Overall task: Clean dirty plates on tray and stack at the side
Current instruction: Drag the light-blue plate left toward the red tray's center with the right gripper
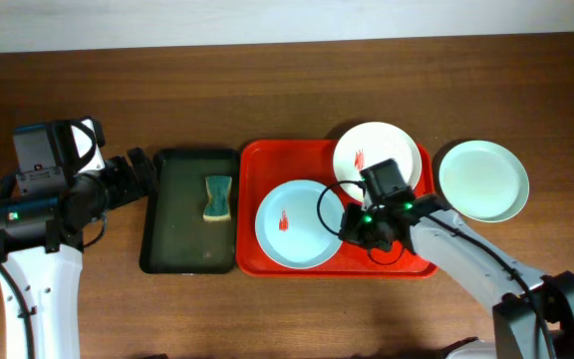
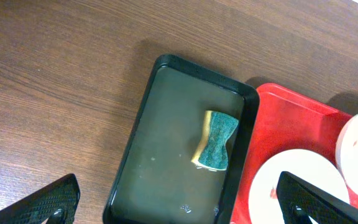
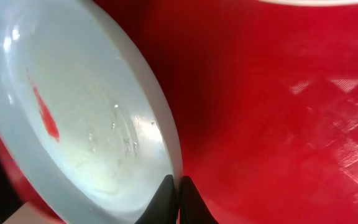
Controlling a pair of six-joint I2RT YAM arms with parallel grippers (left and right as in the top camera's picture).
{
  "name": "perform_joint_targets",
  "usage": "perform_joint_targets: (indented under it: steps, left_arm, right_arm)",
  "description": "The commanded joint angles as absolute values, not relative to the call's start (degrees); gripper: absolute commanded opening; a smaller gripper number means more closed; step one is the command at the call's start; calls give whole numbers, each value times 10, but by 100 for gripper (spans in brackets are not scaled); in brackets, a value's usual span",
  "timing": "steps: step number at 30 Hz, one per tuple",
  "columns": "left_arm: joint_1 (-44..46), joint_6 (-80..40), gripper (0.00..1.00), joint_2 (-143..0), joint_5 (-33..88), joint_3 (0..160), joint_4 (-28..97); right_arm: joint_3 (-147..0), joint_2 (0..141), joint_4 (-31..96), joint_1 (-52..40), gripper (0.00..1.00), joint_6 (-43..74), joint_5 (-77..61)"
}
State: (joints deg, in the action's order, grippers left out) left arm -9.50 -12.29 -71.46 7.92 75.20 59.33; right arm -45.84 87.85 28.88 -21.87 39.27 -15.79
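The red tray (image 1: 250, 204) holds a pale mint-green plate (image 1: 292, 224) with a red smear at its centre. A white plate (image 1: 367, 152) with a red smear rests at the tray's back right, partly under my right arm. A second mint-green plate (image 1: 482, 179) with no smear lies on the table to the right of the tray. My right gripper (image 1: 350, 221) is shut on the right rim of the smeared mint plate (image 3: 73, 124), fingertips (image 3: 179, 193) pinching the edge over the tray floor (image 3: 272, 124). My left gripper (image 1: 143, 172) is open and empty (image 2: 179, 211).
A dark green tray (image 1: 182, 249) lies left of the red tray, with a yellow-and-green sponge (image 1: 217, 197) on its right side. The left wrist view shows the sponge (image 2: 216, 140) in that tray (image 2: 160, 162), which looks wet. Brown table all round.
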Motion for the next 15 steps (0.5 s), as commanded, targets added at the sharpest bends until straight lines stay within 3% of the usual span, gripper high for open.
perform_joint_targets:
  steps: [1, 5, 7, 8, 15]
  left_arm:
    - [-95, -128, 99, -706, 75, 753, 593]
    - [-95, -128, 99, -706, 75, 753, 593]
    - [-95, -128, 99, -706, 75, 753, 593]
    - [-95, -128, 99, -706, 75, 753, 593]
    - [-95, -128, 99, -706, 75, 753, 593]
  right_arm:
    - [-460, 885, 287, -233, 4, 410, -75]
    - [-460, 885, 288, -233, 4, 410, -64]
    - [-460, 885, 293, -233, 41, 409, -63]
    - [-460, 885, 288, -233, 45, 408, -55]
    - [-459, 894, 237, -233, 39, 372, 17]
